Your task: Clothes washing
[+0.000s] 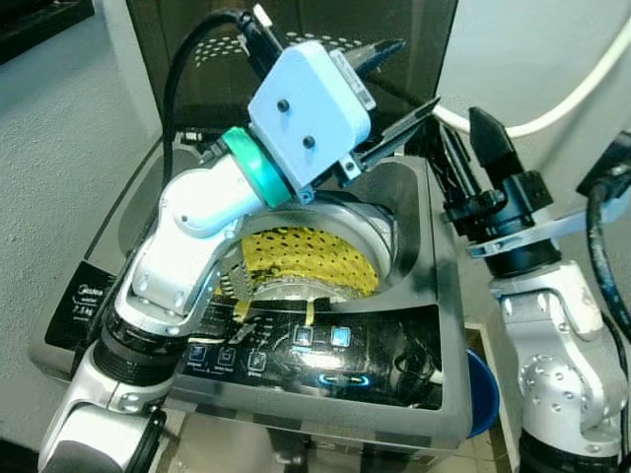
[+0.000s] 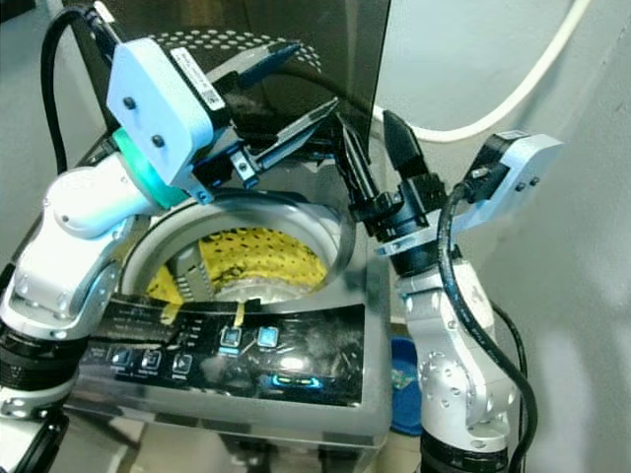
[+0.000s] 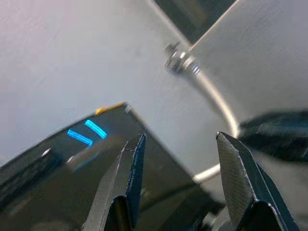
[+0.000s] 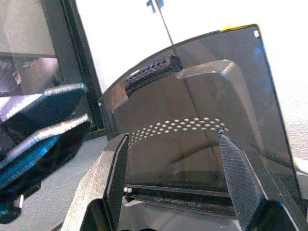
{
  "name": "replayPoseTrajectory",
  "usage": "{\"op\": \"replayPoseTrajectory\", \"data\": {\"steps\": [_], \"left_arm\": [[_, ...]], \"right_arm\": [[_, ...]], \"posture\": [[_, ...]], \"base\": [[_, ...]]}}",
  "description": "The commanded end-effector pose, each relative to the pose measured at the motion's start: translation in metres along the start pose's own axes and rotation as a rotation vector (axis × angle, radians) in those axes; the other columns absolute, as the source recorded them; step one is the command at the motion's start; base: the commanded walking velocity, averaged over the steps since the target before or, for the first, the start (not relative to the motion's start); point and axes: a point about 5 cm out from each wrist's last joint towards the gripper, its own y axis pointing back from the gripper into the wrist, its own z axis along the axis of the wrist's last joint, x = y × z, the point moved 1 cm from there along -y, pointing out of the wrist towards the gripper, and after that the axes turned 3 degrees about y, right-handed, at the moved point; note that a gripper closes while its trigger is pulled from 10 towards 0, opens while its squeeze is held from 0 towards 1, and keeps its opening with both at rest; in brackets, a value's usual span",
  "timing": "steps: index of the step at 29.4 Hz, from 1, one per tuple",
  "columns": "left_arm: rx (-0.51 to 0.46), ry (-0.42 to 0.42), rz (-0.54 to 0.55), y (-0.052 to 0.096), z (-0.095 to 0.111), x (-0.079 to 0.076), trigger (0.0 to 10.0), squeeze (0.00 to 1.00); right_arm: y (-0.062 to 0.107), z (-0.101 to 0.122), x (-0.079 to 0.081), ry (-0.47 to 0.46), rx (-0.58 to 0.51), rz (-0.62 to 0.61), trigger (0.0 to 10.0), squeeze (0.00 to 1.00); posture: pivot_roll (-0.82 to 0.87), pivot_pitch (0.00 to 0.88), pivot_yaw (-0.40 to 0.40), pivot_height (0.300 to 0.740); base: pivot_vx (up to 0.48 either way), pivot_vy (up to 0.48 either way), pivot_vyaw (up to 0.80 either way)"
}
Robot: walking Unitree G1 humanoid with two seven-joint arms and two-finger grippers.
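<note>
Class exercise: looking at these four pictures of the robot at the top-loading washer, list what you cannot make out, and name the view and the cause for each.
- Drum bottom: both eye views, hidden by the yellow perforated item and the left arm.
- Control panel labels: eye views, too small and washed out by glare.
- Blue object beside the washing machine: cut off behind the right arm.
- Left end effector surroundings: left wrist view, blurred.

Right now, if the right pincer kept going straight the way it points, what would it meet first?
The right pincer, fingers apart, aims at the washing machine's raised dark lid, so probably that lid's inner face. Depth is hard to judge; nothing shows between them.
</note>
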Motion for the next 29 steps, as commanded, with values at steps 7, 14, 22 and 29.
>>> {"op": "replayPoseTrajectory", "data": {"steps": [7,14,22,29], "left_arm": [[0.121,-0.034,0.177,0.025,-0.021,0.023,10.0,0.0],[0.3,0.226,0.54,0.069,-0.057,0.053,10.0,0.0],[0.354,0.293,0.711,0.09,-0.075,0.05,10.0,0.0],[0.366,0.299,0.744,0.092,-0.077,0.053,10.0,0.0]], "right_arm": [[0.001,-0.004,0.003,0.033,0.012,0.01,10.0,0.0],[0.006,-0.021,-0.015,0.232,0.133,-0.035,10.0,0.0],[-0.012,-0.041,-0.033,0.242,0.144,-0.229,10.0,0.0],[-0.019,-0.047,-0.023,0.208,0.147,-0.201,10.0,0.0]], "posture": [[0.07,0.056,0.154,0.74],[0.05,0.041,0.093,0.74],[0.05,0.018,-0.002,0.74],[0.05,0.012,-0.006,0.74]], "base": [[0.0,0.0,0.0],[0.0,0.0,0.0],[0.0,0.0,0.0],[0.0,0.0,0.0]]}}
